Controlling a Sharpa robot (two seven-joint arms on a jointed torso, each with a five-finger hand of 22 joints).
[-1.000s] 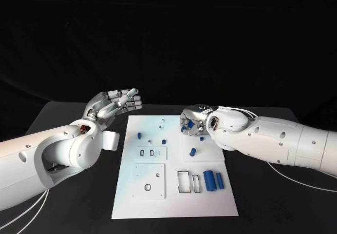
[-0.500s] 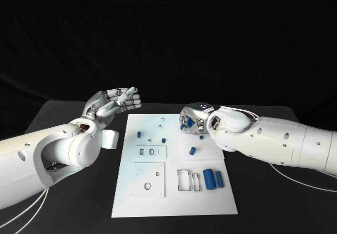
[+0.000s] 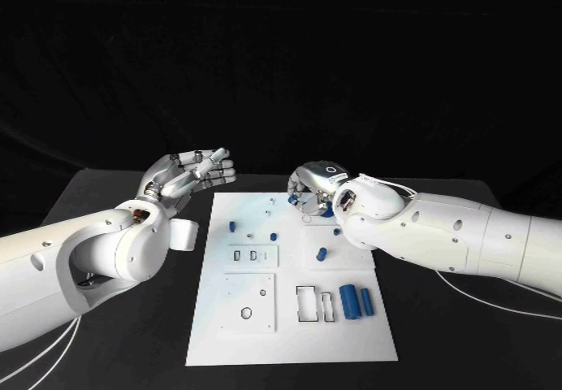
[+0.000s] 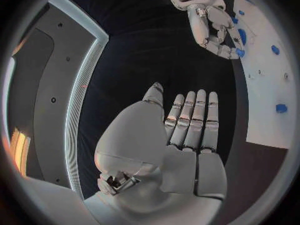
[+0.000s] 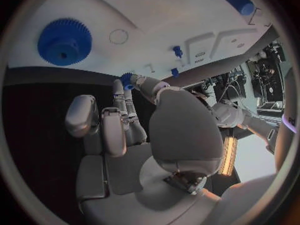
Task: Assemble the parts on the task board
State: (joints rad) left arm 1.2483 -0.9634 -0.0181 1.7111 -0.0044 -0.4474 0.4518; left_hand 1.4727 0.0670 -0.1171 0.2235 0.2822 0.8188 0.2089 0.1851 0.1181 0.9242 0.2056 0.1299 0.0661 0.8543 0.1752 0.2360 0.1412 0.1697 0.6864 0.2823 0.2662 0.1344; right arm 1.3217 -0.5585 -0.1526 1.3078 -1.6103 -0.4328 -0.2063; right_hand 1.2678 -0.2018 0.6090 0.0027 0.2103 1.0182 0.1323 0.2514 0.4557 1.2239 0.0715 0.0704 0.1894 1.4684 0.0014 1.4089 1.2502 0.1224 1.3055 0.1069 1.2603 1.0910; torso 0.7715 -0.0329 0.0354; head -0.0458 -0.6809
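Black cloth hangs behind a black table (image 3: 129, 341), and the white task board (image 3: 293, 333) lies lengthwise down its middle. Over the board's far end the right hand (image 3: 312, 192) is lifted just clear of the surface, fingers curled downward. In the right wrist view a small blue part (image 5: 127, 80) sits pinched at the fingertips (image 5: 139, 81), so this hand is grasping that piece, probably carrying it toward a seat on the board; which seat I cannot tell. Above and left of it in that same view lies a blue gear (image 5: 64, 41), flat on the white plate and apart from the hand. The left hand (image 3: 193, 173) is raised off the board's far left corner, palm up and fingers partly bent and close together, holding nothing; I judge it parked out of the way so the right arm can work. Other parts wait on the board: two blue cylinders (image 3: 357, 300) side by side near the right edge beside rectangular slots (image 3: 316, 302), a short blue peg (image 3: 321, 254) standing further up, and a small blue pin (image 3: 233, 224) toward the left. Most pieces look unseated, so the assembly seems early.
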